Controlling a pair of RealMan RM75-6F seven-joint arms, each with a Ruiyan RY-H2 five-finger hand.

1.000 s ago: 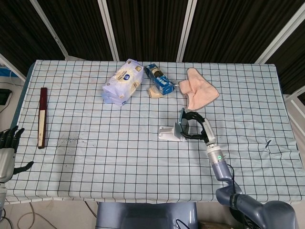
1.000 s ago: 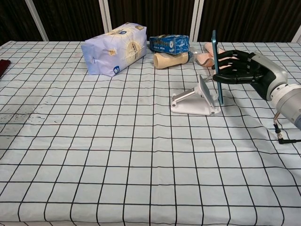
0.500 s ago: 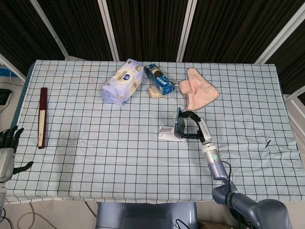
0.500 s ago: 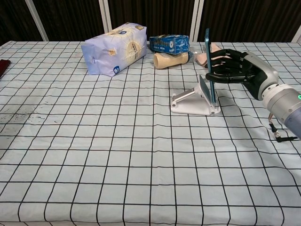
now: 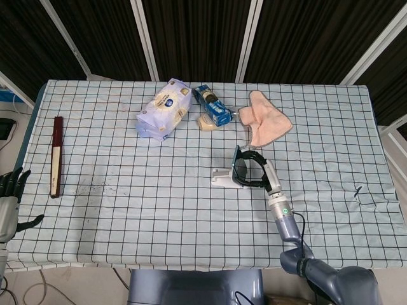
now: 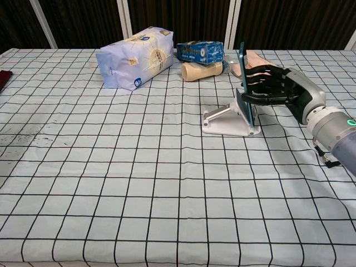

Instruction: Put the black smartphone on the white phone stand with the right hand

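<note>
The black smartphone point(image 6: 245, 83) stands nearly upright, seen edge-on with a teal rim, its lower end down on the white phone stand point(image 6: 228, 119). My right hand point(image 6: 273, 86) grips the phone from the right side, fingers wrapped over its back. From the head view the phone point(image 5: 236, 162) leans against the stand point(image 5: 225, 178) with the right hand point(image 5: 255, 170) just right of it. My left hand point(image 5: 9, 197) hangs at the table's left edge, fingers spread and holding nothing.
Behind the stand lie a pale blue bag point(image 6: 134, 57), a blue packet point(image 6: 200, 51), a beige bottle point(image 6: 202, 70) and a pink cloth point(image 5: 266, 118). A dark red bar point(image 5: 57, 155) lies at the far left. A small cable end point(image 5: 357, 192) rests at the right.
The right hand has shifted the phone slightly leftward at the stand, tilting it slightly back. The left hand has stayed still.
</note>
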